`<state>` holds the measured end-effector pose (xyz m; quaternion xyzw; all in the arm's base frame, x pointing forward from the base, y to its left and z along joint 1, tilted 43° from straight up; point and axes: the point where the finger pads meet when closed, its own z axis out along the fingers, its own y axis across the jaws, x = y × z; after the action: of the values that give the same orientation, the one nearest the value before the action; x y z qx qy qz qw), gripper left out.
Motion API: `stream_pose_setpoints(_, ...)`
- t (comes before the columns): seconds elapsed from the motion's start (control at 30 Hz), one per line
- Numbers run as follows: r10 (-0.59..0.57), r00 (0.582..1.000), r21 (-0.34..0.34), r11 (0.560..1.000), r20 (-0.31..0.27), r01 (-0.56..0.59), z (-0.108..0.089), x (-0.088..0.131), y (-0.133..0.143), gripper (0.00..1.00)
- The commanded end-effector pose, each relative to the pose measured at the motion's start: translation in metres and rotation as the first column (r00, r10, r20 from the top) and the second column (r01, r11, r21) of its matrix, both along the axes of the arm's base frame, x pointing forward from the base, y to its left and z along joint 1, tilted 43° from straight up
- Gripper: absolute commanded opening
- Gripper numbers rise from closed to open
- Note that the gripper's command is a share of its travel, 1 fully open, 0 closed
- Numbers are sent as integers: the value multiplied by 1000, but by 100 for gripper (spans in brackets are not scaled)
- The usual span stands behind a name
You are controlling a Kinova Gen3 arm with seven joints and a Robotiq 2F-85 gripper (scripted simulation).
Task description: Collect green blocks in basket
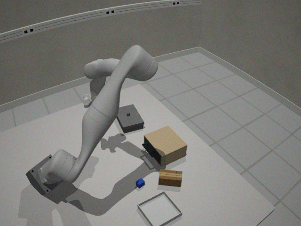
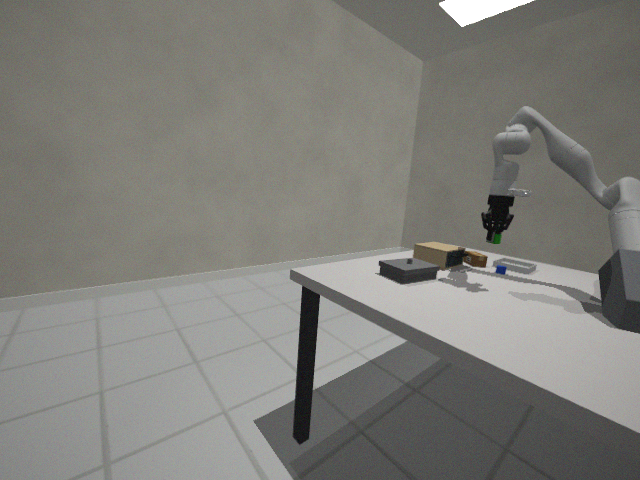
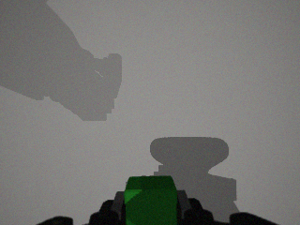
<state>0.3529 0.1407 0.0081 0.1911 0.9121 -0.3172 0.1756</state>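
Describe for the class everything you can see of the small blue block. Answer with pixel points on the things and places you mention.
The small blue block [image 1: 140, 183] [image 2: 500, 269] is a plain, solid-coloured cube with flat faces and straight edges, and no visible parts or markings. Its material cannot be told. It rests flat on the pale table, set at an angle to the nearby shallow grey-rimmed tray [image 1: 149, 198] [image 2: 518, 268], outside it. The brown box-like object [image 1: 170, 181] [image 2: 476, 258] stands nearby. Only the table touches it.

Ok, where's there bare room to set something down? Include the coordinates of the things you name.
Between the metal box [image 1: 131, 121] [image 2: 408, 270] and robot base [image 1: 36, 180] [image 2: 620, 294]. Crowded: around the blue block [image 1: 140, 183] [image 2: 500, 270], between basket [image 1: 171, 202] [image 2: 509, 267], cardboard box [image 1: 170, 178] [image 2: 475, 258] and cabinet [image 1: 166, 141] [image 2: 436, 254].
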Motion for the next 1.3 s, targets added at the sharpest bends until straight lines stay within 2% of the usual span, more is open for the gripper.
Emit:
stream_pose_setpoints(0.0, 0, 1000, 3, 1000, -4, 0, 2, -2, 3, 10)
stream_pose_setpoints(0.13, -3, 1000, 3, 1000, -1, 3, 7, 1, -2, 10)
stream_pose_setpoints(0.3, -23, 999, 19, 1000, 22, 23, 35, 21, -22, 10)
stream_pose_setpoints(0.37, -23, 999, 19, 1000, 22, 23, 35, 21, -22, 10)
stream_pose_setpoints(0.53, -69, 995, 46, 997, 69, 66, 91, 50, -70, 10)
stream_pose_setpoints(0.67, -123, 985, 69, 991, 119, 116, 130, 58, -114, 10)
stream_pose_setpoints(0.87, -223, 956, 100, 973, 192, 207, 183, 51, -186, 10)
stream_pose_setpoints(0.93, -223, 956, 100, 973, 192, 207, 183, 51, -186, 10)
stream_pose_setpoints(0.97, -238, 949, 107, 970, 206, 220, 207, 48, -216, 10)
stream_pose_setpoints(1.03, -265, 939, 113, 963, 221, 245, 217, 39, -232, 10)
stream_pose_setpoints(1.27, -320, 909, 134, 947, 267, 293, 276, 9, -309, 10)
